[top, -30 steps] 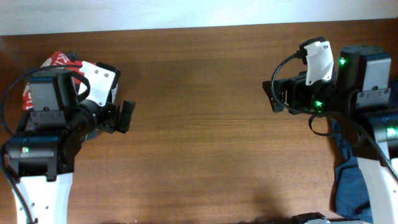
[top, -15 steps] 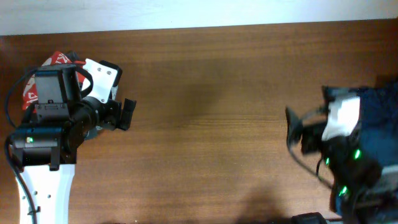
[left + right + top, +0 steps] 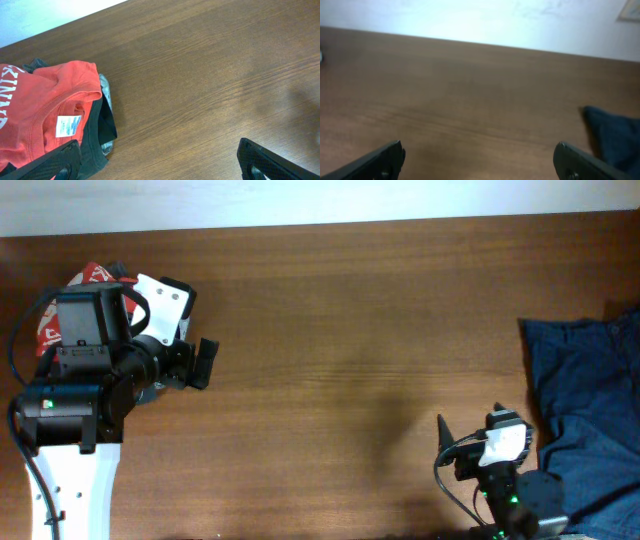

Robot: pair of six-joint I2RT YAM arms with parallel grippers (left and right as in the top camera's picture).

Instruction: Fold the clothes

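One orange-red T-shirt, white lettering, unreadable neck label

Overhead: even, moderately bright light across the table. Wood grain is legible and there is no hard glare. One soft, diffuse shadow patch lies towards the near right of the table. The wall beyond the far edge is washed out to white.

Left wrist: sharp. Seams and collar label of the red T-shirt are crisp, with a faint sheen on the wood.

Right wrist: soft throughout, grain smeared, wall blown out. The navy garment is an indistinct dark blur at the right edge.
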